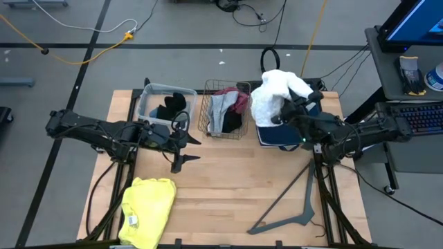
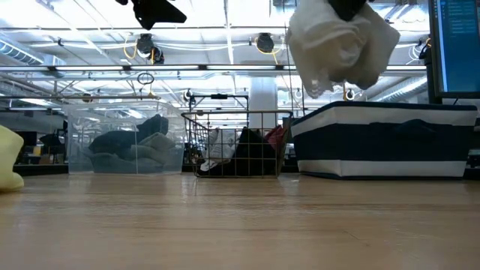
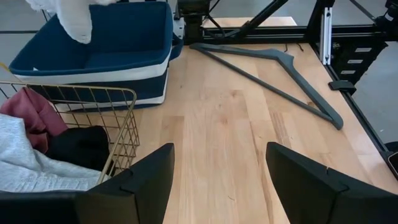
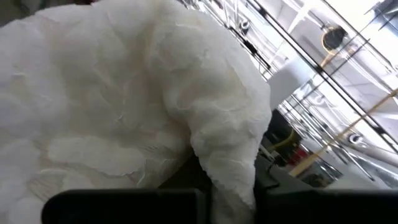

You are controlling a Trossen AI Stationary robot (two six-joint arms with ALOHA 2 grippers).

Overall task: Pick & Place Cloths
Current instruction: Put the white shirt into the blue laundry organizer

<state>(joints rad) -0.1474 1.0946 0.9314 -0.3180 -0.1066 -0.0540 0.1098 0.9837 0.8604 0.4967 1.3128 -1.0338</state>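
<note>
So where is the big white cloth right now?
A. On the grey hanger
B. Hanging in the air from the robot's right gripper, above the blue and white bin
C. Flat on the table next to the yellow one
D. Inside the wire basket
B: the white cloth dangles from the right gripper above the blue and white bin, clear of its rim.

You will find no text here that can be read. The yellow cloth (image 1: pixel 147 211) carries a small white label (image 1: pixel 131 220) near its edge, but its print is too small to make out. The monitor (image 1: pixel 415 24) beside the table shows a blue screen with lines you cannot read, and the keyboard (image 1: pixel 423 117) keys show no legible letters.
</note>
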